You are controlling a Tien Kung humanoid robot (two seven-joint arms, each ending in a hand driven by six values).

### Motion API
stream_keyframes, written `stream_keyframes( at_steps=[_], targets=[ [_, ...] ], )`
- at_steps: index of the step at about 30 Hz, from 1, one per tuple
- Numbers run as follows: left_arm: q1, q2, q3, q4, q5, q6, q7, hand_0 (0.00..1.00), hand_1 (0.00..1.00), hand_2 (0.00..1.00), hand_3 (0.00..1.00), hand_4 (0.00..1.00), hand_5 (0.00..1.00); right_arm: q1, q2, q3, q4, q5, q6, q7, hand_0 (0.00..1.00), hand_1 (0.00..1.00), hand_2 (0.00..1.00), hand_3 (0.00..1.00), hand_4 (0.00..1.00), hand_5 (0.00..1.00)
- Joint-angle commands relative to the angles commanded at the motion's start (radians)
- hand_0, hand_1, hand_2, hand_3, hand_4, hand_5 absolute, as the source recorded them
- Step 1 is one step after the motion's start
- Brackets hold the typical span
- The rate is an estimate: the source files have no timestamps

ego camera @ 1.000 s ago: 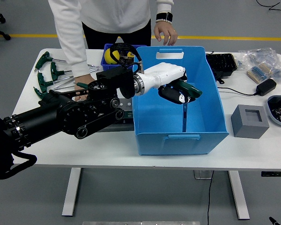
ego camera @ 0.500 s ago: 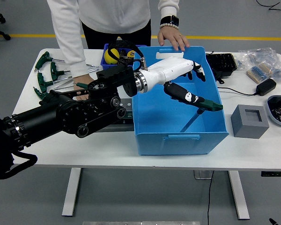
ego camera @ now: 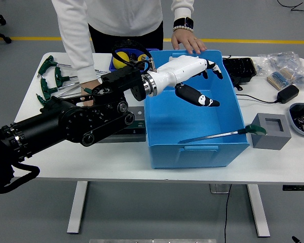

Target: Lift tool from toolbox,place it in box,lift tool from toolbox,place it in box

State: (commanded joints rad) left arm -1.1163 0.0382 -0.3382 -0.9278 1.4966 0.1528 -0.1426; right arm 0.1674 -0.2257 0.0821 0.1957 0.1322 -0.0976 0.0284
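Head view: a green-handled screwdriver (ego camera: 223, 134) lies inside the blue box (ego camera: 192, 149), below and right of the left hand (ego camera: 197, 83), handle resting on the box's right rim. That hand hovers above, fingers spread, holding nothing.

Toolbox (ego camera: 122, 132) mostly hidden behind left arm (ego camera: 66, 126). Person (ego camera: 116, 15) cut off at top edge. Tray (ego camera: 303, 119) cropped at right edge; contents too small to tell.

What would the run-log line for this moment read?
left hand: open over blue box | tool: released, inside box, green handle on right rim | person's hand: on box far rim | right hand: not in view
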Motion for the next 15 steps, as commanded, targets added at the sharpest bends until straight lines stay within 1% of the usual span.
stream_keyframes(
  at_steps=[4,5,9,10,11,15],
  targets=[
    [0.001,0.006,-0.01,-0.003,0.012,-0.006,0.005,0.592,0.66,0.81,0.723,0.931,0.591,0.002,0.0,-0.004,-0.001,0.009,0.0,0.004,0.723,0.708,0.778,0.708,0.945,0.821],
    [0.002,0.009,-0.013,-0.003,0.018,-0.009,0.008,0.583,0.647,0.785,0.709,0.935,0.603,0.002,0.0,-0.004,-0.001,0.01,0.0,0.004,0.722,0.705,0.776,0.707,0.945,0.82],
    [0.011,0.026,-0.031,-0.004,0.052,-0.023,0.021,0.583,0.647,0.785,0.709,0.935,0.603,-0.001,0.001,-0.006,-0.002,0.015,0.0,0.005,0.722,0.705,0.776,0.707,0.945,0.82],
    [0.015,0.033,-0.037,-0.004,0.061,-0.027,0.024,0.583,0.647,0.785,0.709,0.935,0.603,-0.002,0.002,-0.007,-0.002,0.018,0.0,0.006,0.722,0.705,0.776,0.707,0.945,0.82],
    [0.019,0.041,-0.041,-0.004,0.07,-0.032,0.028,0.57,0.634,0.742,0.712,0.939,0.617,-0.003,0.002,-0.009,-0.003,0.021,0.0,0.007,0.722,0.704,0.776,0.708,0.945,0.819],
    [0.038,0.08,-0.058,-0.015,0.121,-0.05,0.042,0.57,0.634,0.742,0.712,0.939,0.617,-0.008,0.005,-0.009,-0.004,0.025,0.0,0.007,0.722,0.704,0.776,0.708,0.945,0.819]
  ],
)
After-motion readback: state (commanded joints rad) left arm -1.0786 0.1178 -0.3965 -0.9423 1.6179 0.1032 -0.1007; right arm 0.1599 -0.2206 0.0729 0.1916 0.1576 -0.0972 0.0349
